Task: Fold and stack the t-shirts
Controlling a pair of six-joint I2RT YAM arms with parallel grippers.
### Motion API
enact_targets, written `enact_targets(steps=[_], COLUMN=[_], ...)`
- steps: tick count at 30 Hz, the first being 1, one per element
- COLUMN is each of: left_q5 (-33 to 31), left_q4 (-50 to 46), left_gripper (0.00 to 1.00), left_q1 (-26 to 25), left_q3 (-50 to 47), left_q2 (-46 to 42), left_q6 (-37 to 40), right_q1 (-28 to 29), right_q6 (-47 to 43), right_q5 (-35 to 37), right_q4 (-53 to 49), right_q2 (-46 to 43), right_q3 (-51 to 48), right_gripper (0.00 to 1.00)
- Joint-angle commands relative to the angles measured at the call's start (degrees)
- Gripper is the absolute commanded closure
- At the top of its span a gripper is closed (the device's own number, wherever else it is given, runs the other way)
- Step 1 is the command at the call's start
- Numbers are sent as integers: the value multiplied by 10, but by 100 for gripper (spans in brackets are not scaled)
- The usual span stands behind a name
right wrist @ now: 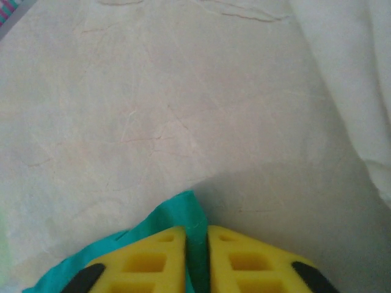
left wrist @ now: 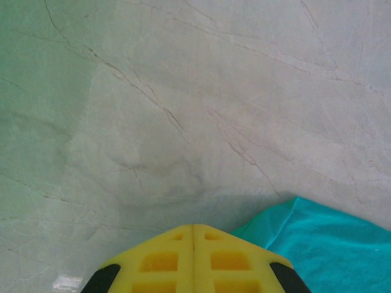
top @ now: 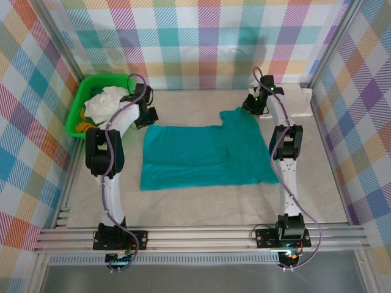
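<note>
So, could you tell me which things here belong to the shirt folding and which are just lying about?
For the job: teal t-shirt, corner pinched in the right claw; left claw, shut on the t-shirt's left corner; white shirts at left rear; pale cloth at right rear, perhaps a folded shirt.
Lying about: green basket; table.

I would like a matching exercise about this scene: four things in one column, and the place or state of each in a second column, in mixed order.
Things:
1. teal t-shirt
2. green basket
3. left claw
4. right claw

Place or state:
a. shut on the t-shirt's right corner
b. at the far left corner
c. spread out in the middle
d. shut on the t-shirt's left corner

Pairs: 1-c, 2-b, 3-d, 4-a.
</note>
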Motion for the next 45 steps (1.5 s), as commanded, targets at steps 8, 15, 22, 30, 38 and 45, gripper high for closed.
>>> enact_targets(steps=[8,15,22,30,38,45], left_q5=[-20,-57,-71,-70,-121,-142], left_q4=[-4,10,9,48,89,110], left_gripper=[100,100,100,100,100,100], left_q1=[4,12,18,17,17,18], left_q3=[42,19,31,-26,-142,-174], left_q2=[-3,-18,0,-53,-100,-141], left_q6=[15,42,75,87,93,87], right_q1=[3,3,2,-1,-14,-29], right_q6=[-3,-43,-69,-89,-69,-64], right_q5=[-8,9,-8,-19,-25,-43], right_q4=[44,124,219,317,440,464], right_q2=[-59,-147,-201,-300,-428,-475], right_q3=[-1,-99,-205,-365,-580,-629], right_gripper=[100,100,100,100,100,100])
